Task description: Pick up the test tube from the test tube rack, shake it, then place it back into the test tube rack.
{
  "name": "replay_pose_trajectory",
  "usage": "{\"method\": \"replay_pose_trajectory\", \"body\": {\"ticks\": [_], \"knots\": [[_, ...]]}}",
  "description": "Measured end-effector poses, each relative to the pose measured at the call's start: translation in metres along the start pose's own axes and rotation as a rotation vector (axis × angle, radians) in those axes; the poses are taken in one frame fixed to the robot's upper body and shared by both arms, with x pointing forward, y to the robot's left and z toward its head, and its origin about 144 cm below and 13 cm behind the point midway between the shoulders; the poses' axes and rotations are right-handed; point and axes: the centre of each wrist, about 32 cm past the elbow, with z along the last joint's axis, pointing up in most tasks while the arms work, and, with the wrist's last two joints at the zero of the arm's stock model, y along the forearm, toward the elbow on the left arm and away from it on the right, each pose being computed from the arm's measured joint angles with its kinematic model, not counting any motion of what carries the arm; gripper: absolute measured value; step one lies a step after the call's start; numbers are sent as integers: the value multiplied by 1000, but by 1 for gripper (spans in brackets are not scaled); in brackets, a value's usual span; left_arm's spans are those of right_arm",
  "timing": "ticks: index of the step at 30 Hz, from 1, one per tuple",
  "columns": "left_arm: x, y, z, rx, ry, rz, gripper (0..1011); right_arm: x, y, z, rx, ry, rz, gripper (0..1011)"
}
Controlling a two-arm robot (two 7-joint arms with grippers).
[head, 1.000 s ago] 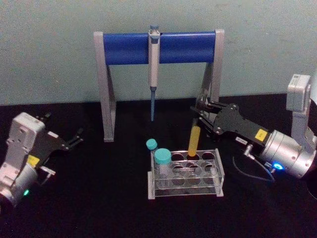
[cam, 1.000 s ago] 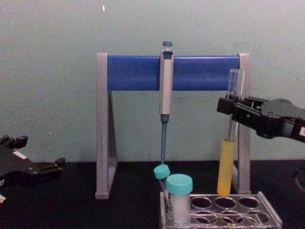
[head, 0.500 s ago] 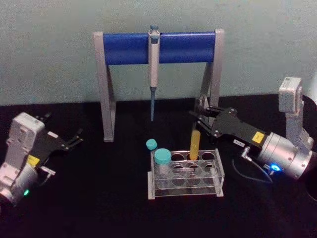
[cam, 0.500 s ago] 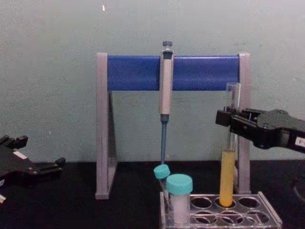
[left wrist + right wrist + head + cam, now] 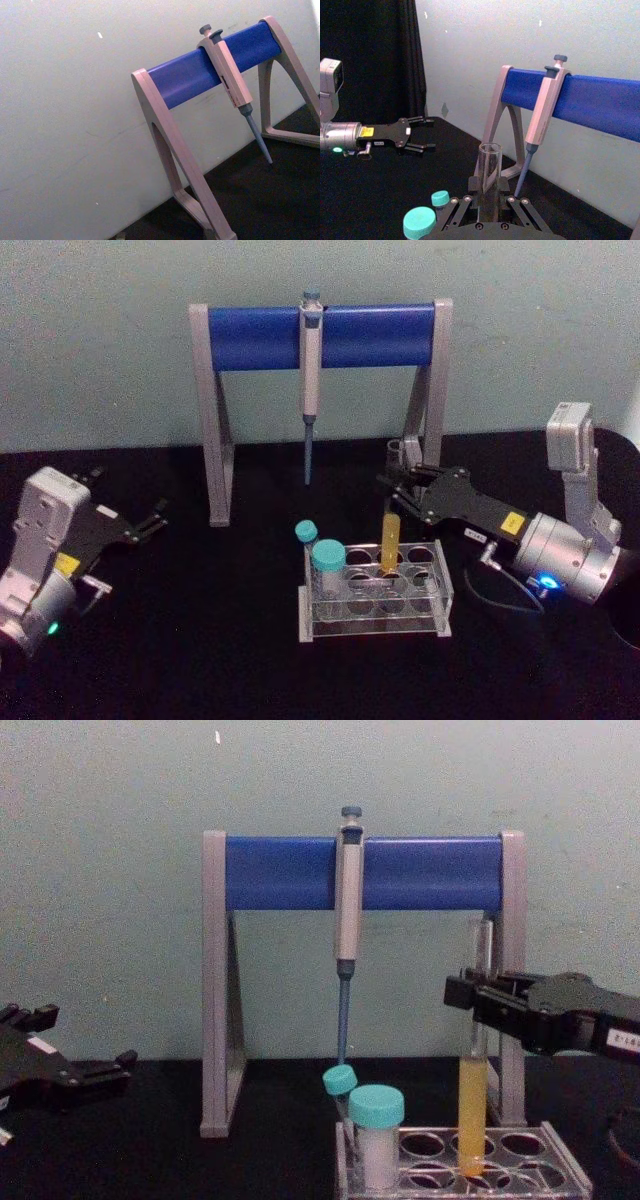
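R gripper (image 5: 396, 492) fingers clamp test tube (image 5: 389, 538) above its liquid, base just inside a 12 o'clock-row hole of test tube rack (image 5: 372, 629); letting go early/tilted cd tip it & spill; L gripper (image 5: 152, 520) idle at 9 o'clock, fingers apart.

dim, even light, faint shadows

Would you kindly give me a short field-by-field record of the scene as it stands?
Right gripper: shut on the test tube, above the test tube rack
Test tube: upright, lower end in a back-row hole, yellow liquid inside
Left gripper: open, parked at the robot's left
Vials: two teal-capped, at the rack's left end
Pipette: hanging on the blue-bar stand
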Motion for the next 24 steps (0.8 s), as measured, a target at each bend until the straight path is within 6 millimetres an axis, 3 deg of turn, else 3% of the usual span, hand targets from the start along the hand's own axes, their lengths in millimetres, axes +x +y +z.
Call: {"method": "replay_pose_trajectory", "body": {"ticks": [24], "knots": [[0, 0, 0, 0, 0, 0, 1001, 1, 6, -9, -51, 19, 17, 234]]}}
